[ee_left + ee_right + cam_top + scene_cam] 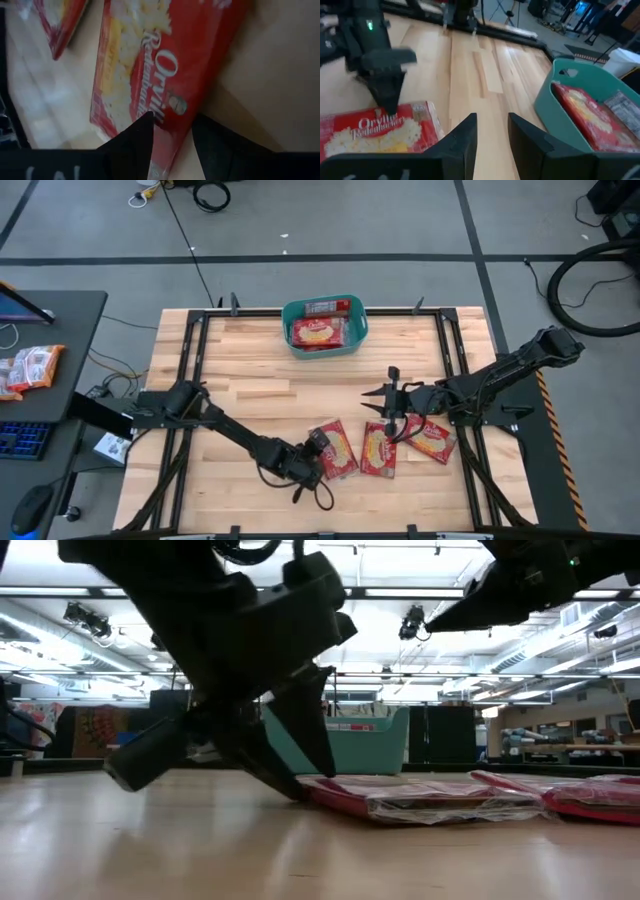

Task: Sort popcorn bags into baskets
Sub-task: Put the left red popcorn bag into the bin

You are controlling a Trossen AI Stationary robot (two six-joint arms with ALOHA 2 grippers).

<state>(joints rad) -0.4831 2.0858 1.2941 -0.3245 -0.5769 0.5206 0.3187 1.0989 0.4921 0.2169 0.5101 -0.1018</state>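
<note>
**Left gripper open around bag edge, lift pending**

While the left gripper point(318, 457) sat at the near-left packet, the high view showed three Orville Redenbacher popcorn bags on the table: left bag point(337, 451), middle bag point(379, 450), right bag point(431, 438). Teal basket point(325, 326) stood at the far edge, well apart, already holding at least one bag. Right gripper point(386, 405) hovered just beyond the bags, over bare wood.

Low view: left gripper's fingers point(290, 735) were down on the tabletop at the near end of the flat bag point(425, 798); the bag lay flat, not raised.

Left wrist view: two dark fingers point(137, 137) straddled the bag's sealed edge point(165, 160), still apart, not yet pinching it.

Right wrist view: right fingers point(465, 135) were spread, nothing between them; basket point(555, 107) with bags was ahead.

Judgement: the fingers had yet to close on the slick film; then the lift should be straight up and slow, checked for slip, cleared of the neighbouring bag, then carried over the basket rim before release.
</note>
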